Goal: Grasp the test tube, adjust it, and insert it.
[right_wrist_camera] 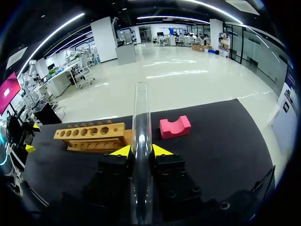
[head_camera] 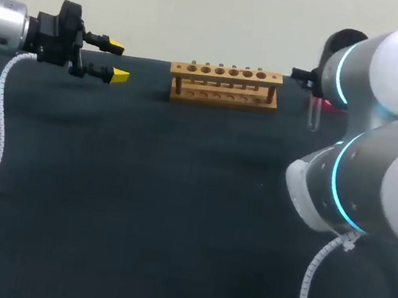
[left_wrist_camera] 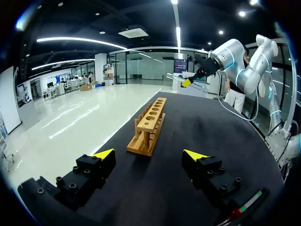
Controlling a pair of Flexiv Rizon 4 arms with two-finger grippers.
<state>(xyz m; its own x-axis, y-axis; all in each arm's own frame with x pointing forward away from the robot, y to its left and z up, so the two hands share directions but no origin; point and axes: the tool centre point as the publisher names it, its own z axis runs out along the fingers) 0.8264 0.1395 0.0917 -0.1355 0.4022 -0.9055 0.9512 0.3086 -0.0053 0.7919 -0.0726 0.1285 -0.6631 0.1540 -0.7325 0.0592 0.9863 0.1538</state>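
Observation:
A clear glass test tube (right_wrist_camera: 141, 113) sits between the yellow-tipped fingers of my right gripper (right_wrist_camera: 141, 150), which is shut on it. The tube sticks out well ahead of the tips. In the head view the tube (head_camera: 313, 115) hangs just right of the wooden rack (head_camera: 225, 85), and my right arm hides most of that gripper. The rack's row of holes (right_wrist_camera: 91, 135) stands empty. My left gripper (head_camera: 114, 61) hovers open left of the rack with nothing between its fingers (left_wrist_camera: 104, 154). From the left wrist view the rack (left_wrist_camera: 149, 125) lies straight ahead.
A pink notched block (right_wrist_camera: 175, 127) lies on the black table (head_camera: 175, 205) past the rack's right end, close to the tube. My right arm's elbow (head_camera: 374, 183) bulks over the table's right side.

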